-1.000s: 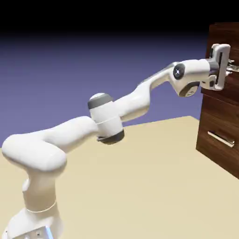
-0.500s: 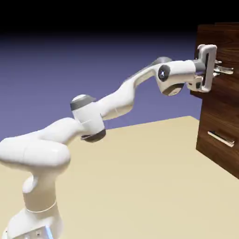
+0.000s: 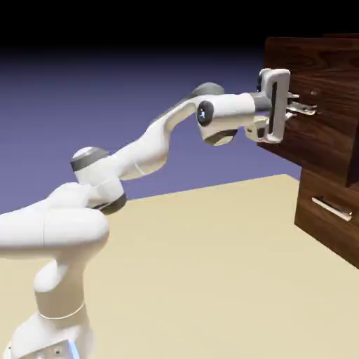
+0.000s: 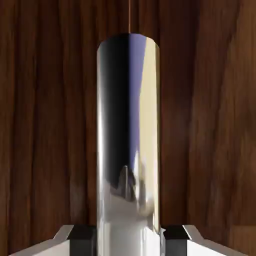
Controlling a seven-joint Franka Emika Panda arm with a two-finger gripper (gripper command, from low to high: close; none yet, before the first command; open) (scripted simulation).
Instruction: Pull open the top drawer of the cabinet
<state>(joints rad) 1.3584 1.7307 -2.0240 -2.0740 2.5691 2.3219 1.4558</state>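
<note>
The cabinet (image 3: 335,210) stands at the exterior view's right edge, dark brown wood grain. Its top drawer (image 3: 308,133) juts out to the left, well past the lower drawer front. My gripper (image 3: 300,107) is shut on the top drawer's silver bar handle (image 3: 308,110). In the hand view that handle (image 4: 128,145) fills the middle as a shiny bar running up from between my two grey fingertips (image 4: 80,235), with the drawer's wood (image 4: 45,125) behind it.
The lower drawer (image 3: 329,217) sits flush in the cabinet, its silver handle (image 3: 332,208) below and right of my hand. The tan table top (image 3: 203,273) stretches from the robot's base to the cabinet foot.
My arm has drawn back to the left with the handle in its grip, and the top drawer has slid out of the cabinet with it.
</note>
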